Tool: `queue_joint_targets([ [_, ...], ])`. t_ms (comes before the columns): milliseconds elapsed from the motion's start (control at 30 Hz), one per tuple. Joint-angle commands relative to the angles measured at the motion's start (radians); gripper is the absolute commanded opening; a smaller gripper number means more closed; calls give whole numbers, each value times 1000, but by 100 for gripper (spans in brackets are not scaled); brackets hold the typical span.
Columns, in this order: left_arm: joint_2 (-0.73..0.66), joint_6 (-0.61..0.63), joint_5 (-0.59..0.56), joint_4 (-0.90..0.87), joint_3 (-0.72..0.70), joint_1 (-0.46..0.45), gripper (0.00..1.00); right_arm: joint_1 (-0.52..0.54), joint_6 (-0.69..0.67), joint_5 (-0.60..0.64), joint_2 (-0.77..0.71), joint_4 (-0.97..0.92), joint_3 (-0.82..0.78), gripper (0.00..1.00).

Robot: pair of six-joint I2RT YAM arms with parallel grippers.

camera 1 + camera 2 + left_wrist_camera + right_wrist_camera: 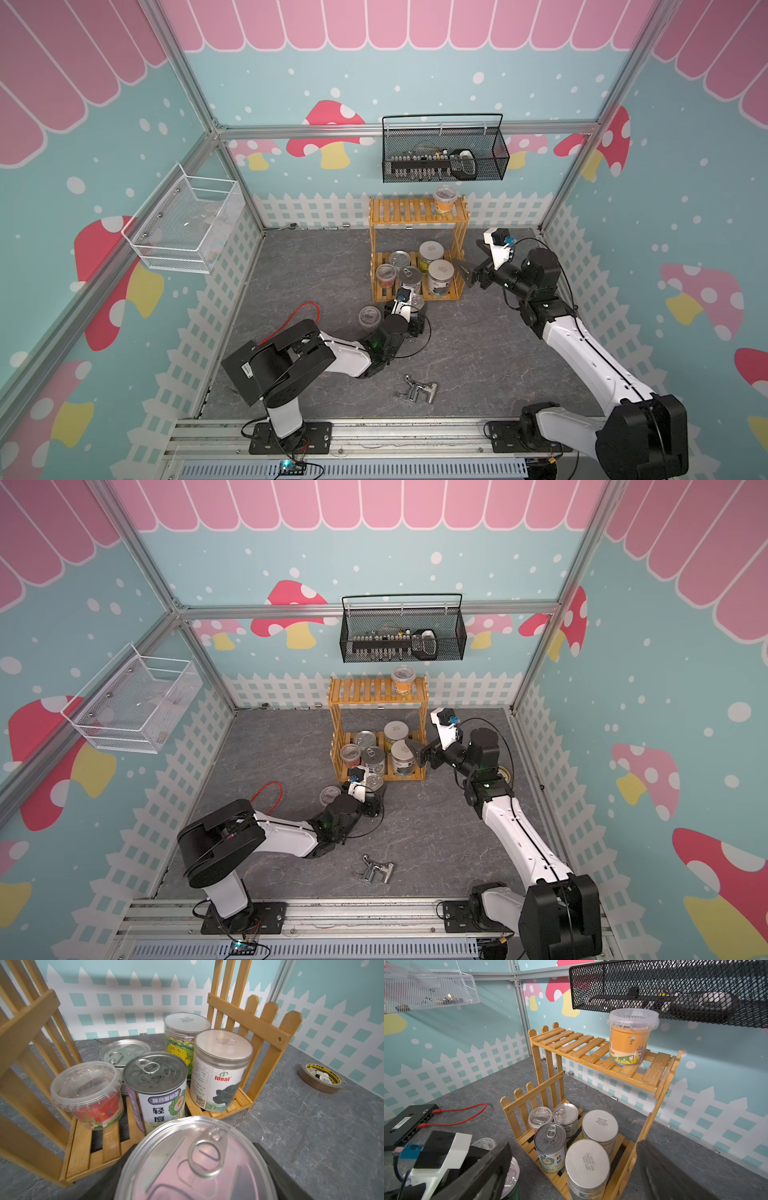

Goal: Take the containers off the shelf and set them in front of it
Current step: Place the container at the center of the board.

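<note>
From here the left gripper (415, 311) is mostly hidden under its own wrist. Its black fingers (274, 1167) pinch a shiny pull-tab tin can (197, 1163) just in front of the slatted wooden shelf (571, 1043). The right gripper (473, 262) gapes wide beside a white-lidded jar (440, 276) on the lower tier. The left arm half covers a clear plastic cup (369, 318).
</note>
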Motion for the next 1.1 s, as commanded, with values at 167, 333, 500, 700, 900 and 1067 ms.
queue_joint_targets([
  [167, 84, 41, -49, 156, 28, -2, 59, -5, -21, 10, -19, 22, -16, 99],
  [333, 107, 74, -63, 156, 37, 1, 63, -4, -19, 4, -16, 29, -15, 99],
  [500, 117, 91, -75, 162, 35, 2, 71, -5, -20, 3, -20, 32, -14, 99],
  [700, 78, 81, -60, 134, 25, 2, 88, -5, -16, -4, -24, 31, -8, 99],
  [900, 9, 90, -47, 66, 32, 2, 99, -5, 4, -2, -24, 13, 23, 99],
  [1067, -92, 92, -26, -48, 37, 2, 99, -4, 26, 2, 5, -27, 101, 99],
])
